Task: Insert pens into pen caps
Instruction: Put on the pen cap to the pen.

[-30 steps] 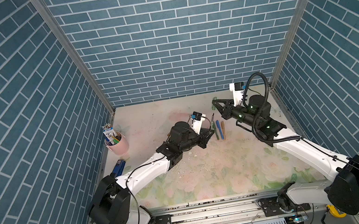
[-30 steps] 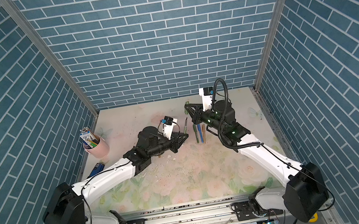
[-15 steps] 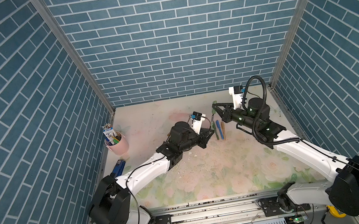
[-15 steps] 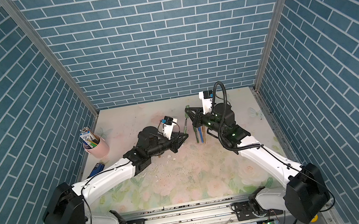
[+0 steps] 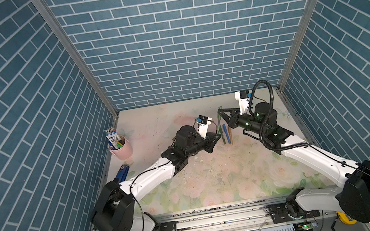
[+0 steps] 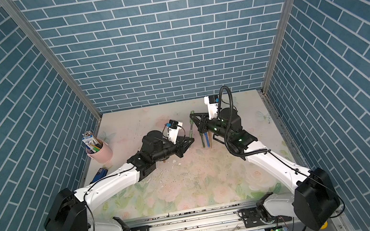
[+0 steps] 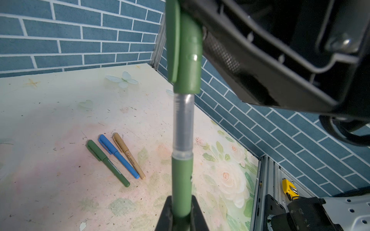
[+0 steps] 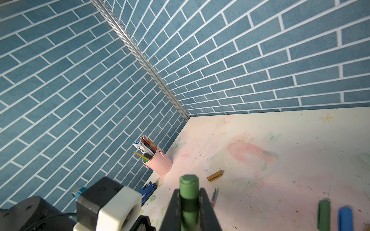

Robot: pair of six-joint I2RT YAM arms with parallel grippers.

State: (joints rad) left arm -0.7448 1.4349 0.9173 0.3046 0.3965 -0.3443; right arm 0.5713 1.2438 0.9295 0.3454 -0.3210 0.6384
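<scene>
Two grippers are meeting above the middle of the table (image 5: pixel 214 179), slightly toward the far side. The left gripper (image 5: pixel 218 137) is reaching in from the left and clamping the lower barrel of a green pen (image 5: pixel 218 125), its fingers (image 7: pixel 166 214) pressing tight on either side of it. The right gripper (image 5: pixel 220 111) is coming in from the right and pinching a green cap (image 7: pixel 186 60) at the pen's far end. Its jaws are drawn together on the cap, whose flat end is poking out past them in the right wrist view. Between the two grips the pen is hanging clear of the table. The cap's mouth is sitting on the pen's see-through section, and a long stretch of that section is showing bare below it, so the cap is looking only partly pushed on.

Three more pens are lying side by side on the table just right of the held one: a capped green pen (image 7: pixel 108 163), a capped blue pen (image 7: pixel 118 156) and a capped brown pen (image 7: pixel 128 154), nearly touching, with their caps toward the far wall. A loose brown cap (image 8: pixel 215 175) is lying on its own to the left of the grippers. Near it a dark pen tip (image 8: pixel 215 193) is peeking out, with the rest of that pen hiding behind the right gripper.

Against the left wall a pink cup (image 5: pixel 122 149) is holding pencils and a white-blue carton (image 5: pixel 112 137), and a blue stapler (image 5: pixel 122 172) is lying nearer to me along the left edge
</scene>
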